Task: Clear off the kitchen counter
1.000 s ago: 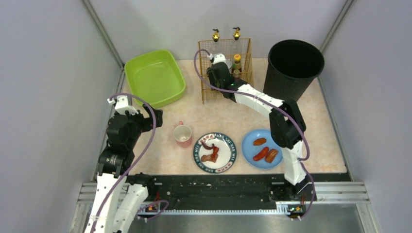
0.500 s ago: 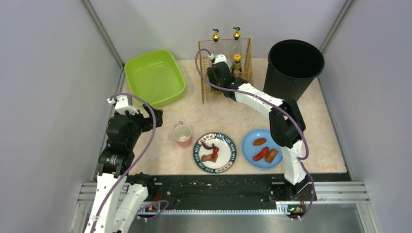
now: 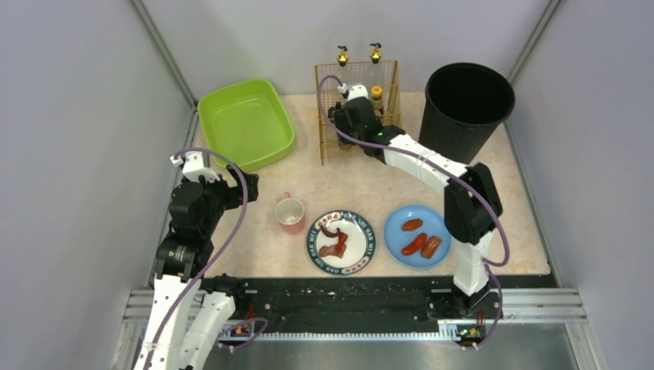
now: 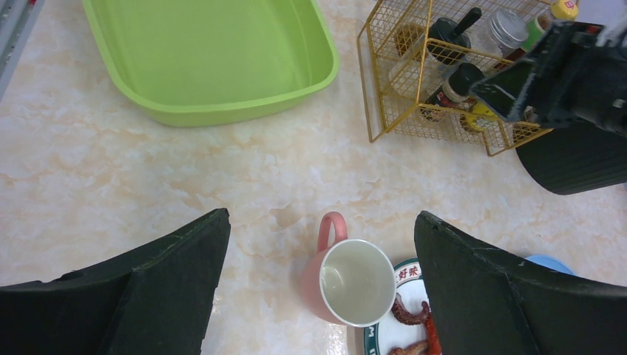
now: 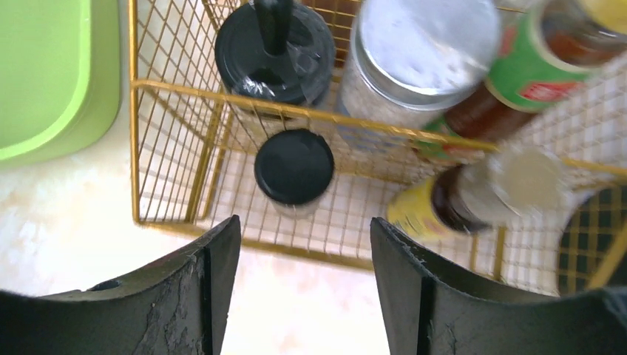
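Observation:
The pale marbled kitchen counter (image 3: 362,181) holds a pink mug (image 3: 290,213), a green-rimmed plate (image 3: 312,247) with reddish food scraps, and a blue plate (image 3: 393,223) with three sausages. My left gripper (image 3: 235,189) is open and empty, hovering left of the mug. In the left wrist view the mug (image 4: 347,281) stands upright and empty below the left gripper (image 4: 322,216). My right gripper (image 3: 351,108) is open and empty above the front of the gold wire rack (image 3: 332,146). In the right wrist view it (image 5: 304,222) hangs over the rack's front edge (image 5: 222,92).
The rack holds several bottles and jars, among them a black-capped jar (image 5: 294,166) and a silver-lidded jar (image 5: 421,37). A green tub (image 3: 247,123) sits at the back left. A black bin (image 3: 469,96) stands at the back right. A black rail (image 3: 347,289) runs along the near edge.
My right arm's elbow has swung to the right and its gripper has shifted slightly right over the rack. The left arm has not moved.

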You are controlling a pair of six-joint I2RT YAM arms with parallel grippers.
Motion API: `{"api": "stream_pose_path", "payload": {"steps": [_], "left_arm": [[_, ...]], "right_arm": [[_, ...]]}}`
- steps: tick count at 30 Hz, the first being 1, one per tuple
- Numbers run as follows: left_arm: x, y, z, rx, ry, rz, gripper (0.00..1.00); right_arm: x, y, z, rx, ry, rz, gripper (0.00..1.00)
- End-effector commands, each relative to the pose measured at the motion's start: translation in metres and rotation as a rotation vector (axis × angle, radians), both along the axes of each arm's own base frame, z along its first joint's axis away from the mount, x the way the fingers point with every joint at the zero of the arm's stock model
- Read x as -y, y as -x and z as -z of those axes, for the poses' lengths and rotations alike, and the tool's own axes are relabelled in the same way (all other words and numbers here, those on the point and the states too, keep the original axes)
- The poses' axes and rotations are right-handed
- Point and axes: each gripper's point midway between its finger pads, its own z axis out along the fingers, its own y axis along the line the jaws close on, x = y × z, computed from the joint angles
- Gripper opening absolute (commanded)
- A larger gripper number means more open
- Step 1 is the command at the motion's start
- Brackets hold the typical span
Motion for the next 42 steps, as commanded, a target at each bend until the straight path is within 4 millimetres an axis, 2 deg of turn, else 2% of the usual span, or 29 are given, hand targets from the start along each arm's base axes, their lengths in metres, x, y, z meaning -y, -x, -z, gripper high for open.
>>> {"api": "stream_pose_path", "payload": {"steps": [1,5,11,15,18,21,23,25,28,33,35,38,42], "left_arm": [[0.0,-0.001,-0.01,0.04,0.008,0.001,0.99],[0.001,0.0,-0.011,0.045,0.012,0.004,0.99],[0.008,0.003,-0.014,0.055,0.028,0.044,0.99],[0.01,0.004,-0.015,0.058,0.033,0.052,0.99],[0.012,0.004,-0.015,0.059,0.036,0.061,0.99],[0.014,0.005,-0.016,0.062,0.039,0.069,0.99],[0.014,0.006,-0.018,0.068,0.038,0.072,0.99],[0.016,0.007,-0.018,0.069,0.037,0.079,0.99],[0.018,0.008,-0.018,0.071,0.036,0.087,0.99],[0.021,0.008,-0.018,0.069,0.038,0.103,0.99],[0.027,0.008,-0.018,0.069,0.046,0.131,0.99],[0.032,0.007,-0.015,0.053,0.052,0.157,0.99],[0.034,0.006,-0.012,0.042,0.052,0.162,0.99]], "right_arm": [[0.024,0.027,-0.082,0.137,-0.094,0.011,0.65],[0.056,0.061,-0.097,0.164,-0.095,0.04,0.66],[0.108,0.108,-0.084,0.117,-0.058,0.144,0.67],[0.13,0.136,-0.064,0.064,-0.068,0.187,0.68],[0.145,0.159,-0.039,-0.025,-0.057,0.23,0.68],[0.153,0.186,-0.011,-0.128,-0.064,0.242,0.68],[0.157,0.201,-0.001,-0.174,-0.065,0.235,0.68],[0.156,0.214,0.01,-0.225,-0.081,0.211,0.68],[0.141,0.232,0.024,-0.309,-0.138,0.133,0.66],[0.126,0.243,0.047,-0.38,-0.189,0.082,0.64],[0.112,0.248,0.055,-0.408,-0.219,0.03,0.63],[0.088,0.256,0.06,-0.423,-0.236,-0.054,0.62],[0.064,0.256,0.055,-0.399,-0.226,-0.119,0.62]]}}
